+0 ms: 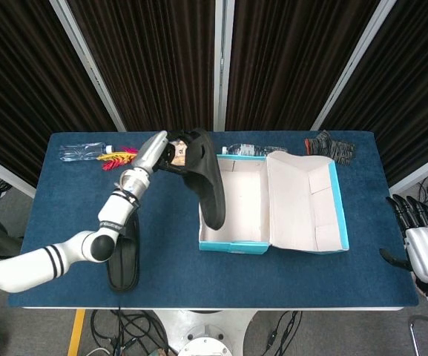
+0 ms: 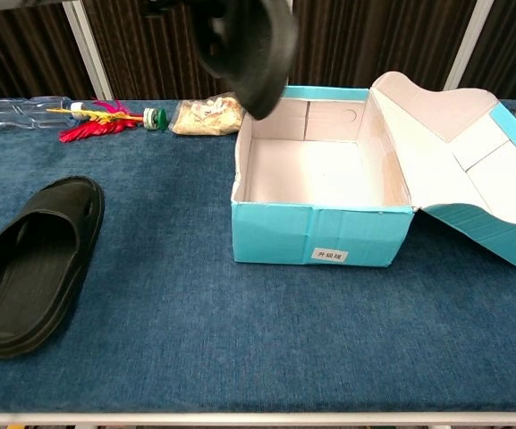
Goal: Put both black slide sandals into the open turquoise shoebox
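status: task in progress, no sandal in the box yet.

first black slide sandal [image 1: 208,178]: lifted clear of the surface, carried by the left robot hand [image 1: 156,152], whose fingers grip it at the strap end. in the head view it hangs tilted, heel end low, over the left wall of the open turquoise shoebox [image 1: 232,244]. in the chest view the same sandal [image 2: 250,49] sits high above the box's rear left corner. it touches neither box nor surface as far as the views show.

second black slide sandal [image 2: 34,262]: lies flat, sole down, near the front left corner of the surface, well apart from the box and untouched.

shoebox interior [image 2: 307,170]: shows only the pale liner. the hinged lid [image 1: 306,196] lies folded out to the right, so the opening is unobstructed.

right robot hand [image 1: 421,245]: sits off the right edge of the surface, holding nothing, fingers apart.

other items, all along the rear edge of the surface: a clear plastic bottle [image 1: 84,153], a red and yellow feathered item [image 2: 92,125], a snack bag [image 2: 206,116], a second bottle [image 1: 245,150] behind the box, and a dark glove [image 1: 331,146].

remaining work, judged from this layout: lower and release the carried sandal inside the box, then fetch the second sandal and place it beside the first. roughly a quarter complete.
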You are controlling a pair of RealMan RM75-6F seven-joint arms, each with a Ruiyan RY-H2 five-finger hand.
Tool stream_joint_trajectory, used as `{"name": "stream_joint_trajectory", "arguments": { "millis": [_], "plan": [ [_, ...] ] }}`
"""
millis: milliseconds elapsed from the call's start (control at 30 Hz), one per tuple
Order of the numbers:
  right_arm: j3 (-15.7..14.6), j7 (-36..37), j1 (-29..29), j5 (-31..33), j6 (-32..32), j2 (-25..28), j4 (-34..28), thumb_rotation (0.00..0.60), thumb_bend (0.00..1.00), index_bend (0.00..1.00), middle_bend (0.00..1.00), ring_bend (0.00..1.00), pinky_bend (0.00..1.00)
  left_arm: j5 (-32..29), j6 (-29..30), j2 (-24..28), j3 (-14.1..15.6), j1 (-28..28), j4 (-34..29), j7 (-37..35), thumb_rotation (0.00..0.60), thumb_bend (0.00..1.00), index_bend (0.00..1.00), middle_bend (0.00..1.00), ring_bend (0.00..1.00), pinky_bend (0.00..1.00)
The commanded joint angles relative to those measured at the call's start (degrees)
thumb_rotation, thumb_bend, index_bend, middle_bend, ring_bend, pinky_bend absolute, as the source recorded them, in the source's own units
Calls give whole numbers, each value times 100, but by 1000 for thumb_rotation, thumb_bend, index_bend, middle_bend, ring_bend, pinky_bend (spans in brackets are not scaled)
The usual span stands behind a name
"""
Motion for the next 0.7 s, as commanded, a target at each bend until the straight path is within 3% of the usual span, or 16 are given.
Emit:
{"name": "stream_joint_trajectory", "arguments": {
  "millis": [33,700],
  "plan": [
    [-2,-24,17,-11,-22,26,-34,600,70,0,62,0,103,313,-253,-576,-194,-382,667,-439,600,0,567,576,746,825],
    [-6,-144,65,84,-118,110,-172,600,70,0,62,0,108,1269,-343,-2351,224,-1331,3205,-925,600,0,567,572,657,788]
  ]
}}
